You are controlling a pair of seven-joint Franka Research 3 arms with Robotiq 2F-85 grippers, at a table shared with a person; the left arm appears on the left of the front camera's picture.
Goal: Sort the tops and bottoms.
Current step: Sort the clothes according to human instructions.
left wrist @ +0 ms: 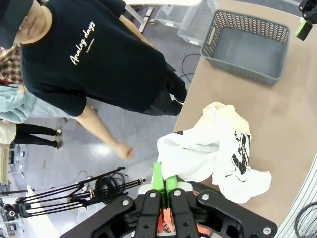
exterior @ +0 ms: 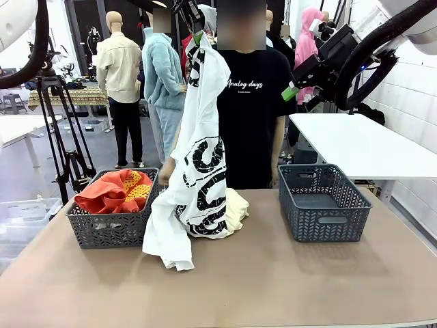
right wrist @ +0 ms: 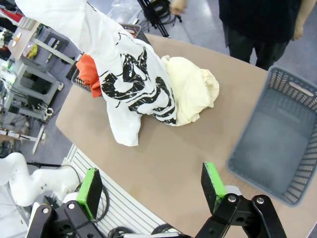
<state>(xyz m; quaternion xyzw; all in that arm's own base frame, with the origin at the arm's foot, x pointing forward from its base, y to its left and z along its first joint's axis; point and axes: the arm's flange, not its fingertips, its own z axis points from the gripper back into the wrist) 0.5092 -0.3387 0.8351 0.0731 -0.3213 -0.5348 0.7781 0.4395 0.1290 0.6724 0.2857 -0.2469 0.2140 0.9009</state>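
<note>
**Table (exterior: 273, 287).** It spans the lower half of the front view. The near part is bare.

**White T-shirt (exterior: 202, 150).** It hangs at frame centre with its long axis vertical. The top is pinched at the upper centre. The lower end is heaped on the table between the two baskets, draped partly over the cream garment (exterior: 237, 208).

**Left basket (exterior: 102, 234).** It sits at lower left and holds the red-orange T-shirt (exterior: 113, 191). Judged from this, it is the bin for tops. It lies down and to the left of the pinch point, just beside the heaped hem.

**Right basket (exterior: 328, 225).** It sits at centre right with nothing in it, apart from the garments.

**Person (exterior: 249, 109).** The person stands at the far edge behind the shirt, with one hand (exterior: 166, 174) near the left basket's far corner.

**Left gripper (left wrist: 164, 179).** Its pads are pressed together on the white T-shirt. It is the nearer arm.

**Right gripper (right wrist: 151, 188).** Its jaws stand wide apart on nothing, and it is high at the upper right of the front view.

**Clearance.** The hem must lift over the basket rim. The cream garment may drag along with it.
</note>
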